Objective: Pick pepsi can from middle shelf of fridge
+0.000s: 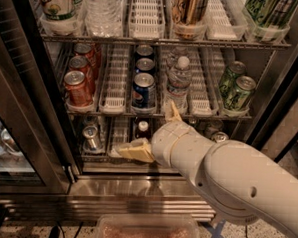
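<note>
- One clear plastic bin point(148, 231) is seen nearest, on the floor at the bottom edge, contents pinkish, not identifiable.
- One white arm point(246, 181) is seen entering from the right. Its tool point(144, 130) is held in front of the lower shelf, just under the front edge of the middle shelf point(112, 96).
- The tool's two cream fingers are spread wide, one pointing up and one pointing left. Nothing is held.
- The fridge point(135, 190) is seen open, with its steel base below the tool.
- The pepsi can point(144, 90) is found at the front of the centre lane on the middle shelf, upright, long axis vertical, logo facing out.
- Key relation: the can is placed above the tool, slightly to the left of the upward finger and further in. A lift and a reach inward are judged to be needed.
- Three dark blue cans are counted in that lane, one behind the other. Only the front one shows its logo.
- Three red cans point(78, 87) are counted in the left lane.
- One water bottle point(178, 82) is seen just right of the pepsi lane, directly above the upward finger. A knock is judged possible.
- Two green cans point(238, 85) are counted at far right.
</note>
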Controlling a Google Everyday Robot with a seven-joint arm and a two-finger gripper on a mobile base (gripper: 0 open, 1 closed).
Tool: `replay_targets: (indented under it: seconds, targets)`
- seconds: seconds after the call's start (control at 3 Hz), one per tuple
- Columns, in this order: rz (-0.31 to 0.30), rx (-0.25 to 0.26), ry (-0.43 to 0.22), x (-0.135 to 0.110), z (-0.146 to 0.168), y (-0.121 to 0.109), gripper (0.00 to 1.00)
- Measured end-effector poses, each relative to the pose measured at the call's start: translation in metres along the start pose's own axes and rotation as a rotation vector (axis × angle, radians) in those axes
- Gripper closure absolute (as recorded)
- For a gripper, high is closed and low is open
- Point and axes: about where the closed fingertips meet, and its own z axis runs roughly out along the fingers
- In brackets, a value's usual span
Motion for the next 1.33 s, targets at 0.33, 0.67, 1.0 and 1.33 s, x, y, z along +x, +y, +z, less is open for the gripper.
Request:
replay_targets:
  seconds: [0.33, 0.67, 1.0, 1.33]
  targets:
    - [-0.012, 0.06, -0.003, 0.001, 0.011, -0.013, 0.0]
    - [-0.021, 0.119, -0.011, 0.003, 0.022, -0.024, 0.11]
    - [-0.015, 0.171, -0.03, 0.006, 0.031, -0.032, 0.2]
    - [-0.004, 0.206, -0.056, 0.008, 0.041, -0.033, 0.22]
